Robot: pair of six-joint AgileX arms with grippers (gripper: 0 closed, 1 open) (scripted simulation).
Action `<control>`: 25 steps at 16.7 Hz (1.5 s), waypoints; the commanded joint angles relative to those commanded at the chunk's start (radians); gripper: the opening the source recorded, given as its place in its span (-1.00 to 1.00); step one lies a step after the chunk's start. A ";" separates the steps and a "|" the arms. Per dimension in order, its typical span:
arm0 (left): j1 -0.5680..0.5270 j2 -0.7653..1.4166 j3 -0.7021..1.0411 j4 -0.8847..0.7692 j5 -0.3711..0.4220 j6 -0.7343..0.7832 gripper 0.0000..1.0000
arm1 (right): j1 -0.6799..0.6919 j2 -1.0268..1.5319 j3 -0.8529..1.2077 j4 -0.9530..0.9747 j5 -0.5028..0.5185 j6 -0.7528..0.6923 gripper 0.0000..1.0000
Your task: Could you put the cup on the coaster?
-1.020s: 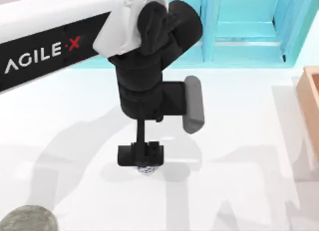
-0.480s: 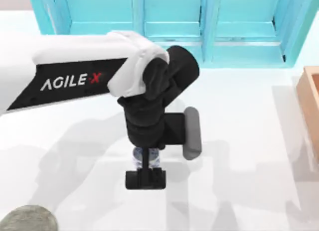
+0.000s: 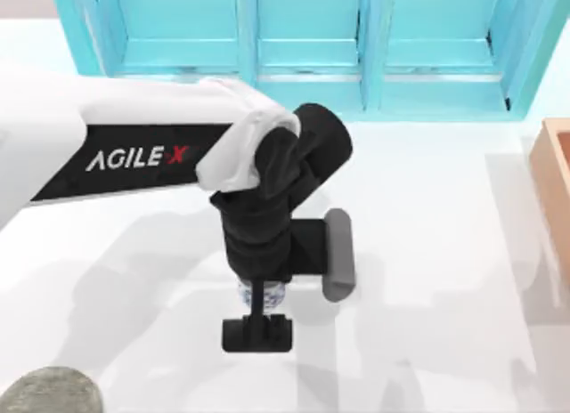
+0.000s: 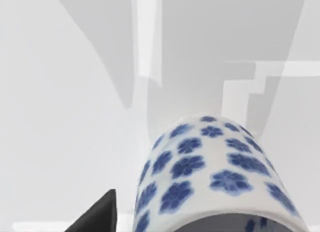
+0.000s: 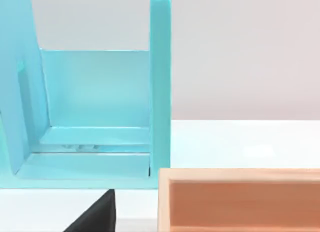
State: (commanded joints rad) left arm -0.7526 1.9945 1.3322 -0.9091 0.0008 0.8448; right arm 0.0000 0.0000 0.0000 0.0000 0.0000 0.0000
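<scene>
From above, the left gripper [image 3: 256,333] hangs over the table [image 3: 445,253], in front of the blue cabinet [image 3: 312,39]. The cup [image 3: 261,294] peeps out under the wrist, up and to the right of the coaster [image 3: 49,393], well apart from it. Whether the fingers are clamped on the cup I cannot tell

In the left wrist view the cup [image 4: 215,177] sits close against the camera, one dark finger [image 4: 97,217] beside it. Glazed ceramic is likely stiff, slippery and breakable, so I would pinch the rounded sides, firmly but gently

The right wrist view faces the cabinet [image 5: 100,117] and the wooden box [image 5: 240,202]; the right arm seems parked
</scene>
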 joint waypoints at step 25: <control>0.026 -0.059 -0.049 -0.031 0.002 -0.056 -1.00 | 0.000 0.000 0.000 0.000 0.000 0.000 1.00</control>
State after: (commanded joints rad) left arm -0.7267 1.9358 1.2836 -0.9405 0.0025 0.7885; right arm 0.0000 0.0000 0.0000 0.0000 0.0000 0.0000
